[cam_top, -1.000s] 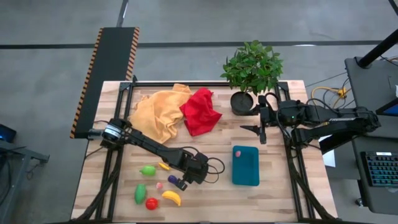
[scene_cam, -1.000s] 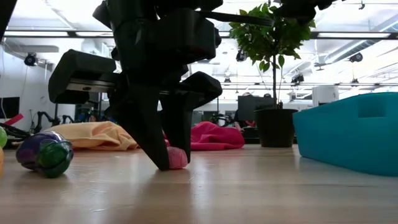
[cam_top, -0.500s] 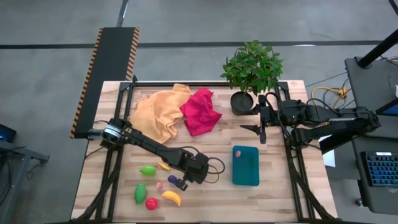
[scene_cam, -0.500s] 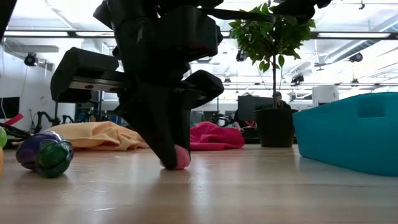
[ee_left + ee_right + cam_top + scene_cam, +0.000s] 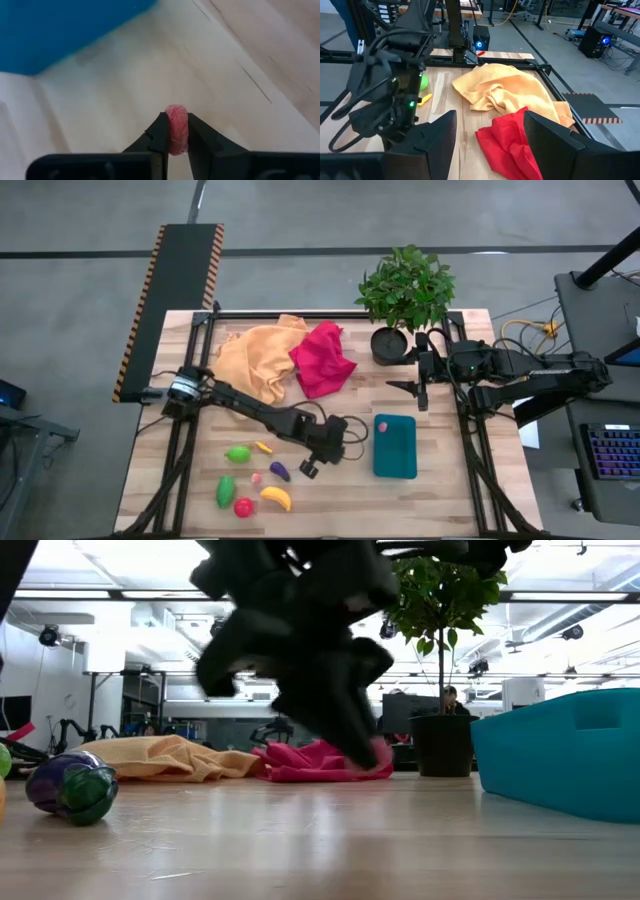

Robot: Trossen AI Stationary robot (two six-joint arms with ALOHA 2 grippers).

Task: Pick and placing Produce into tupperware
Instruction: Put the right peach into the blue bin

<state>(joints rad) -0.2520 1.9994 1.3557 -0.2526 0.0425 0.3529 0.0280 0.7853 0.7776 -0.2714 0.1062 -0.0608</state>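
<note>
Pink bit [image 5: 176, 129] between fingers [image 5: 159, 137]

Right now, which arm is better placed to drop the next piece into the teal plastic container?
Left: the left gripper already clamps a small pink piece, close beside the teal container. The right gripper holds nothing.

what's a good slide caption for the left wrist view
Left gripper shut on a small pink piece, held above the wooden table near the teal tupperware.

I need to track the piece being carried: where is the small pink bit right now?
The small pink bit is clamped in the left pincer, lifted off the table between the purple eggplant and the teal tupperware in the high view.
</note>
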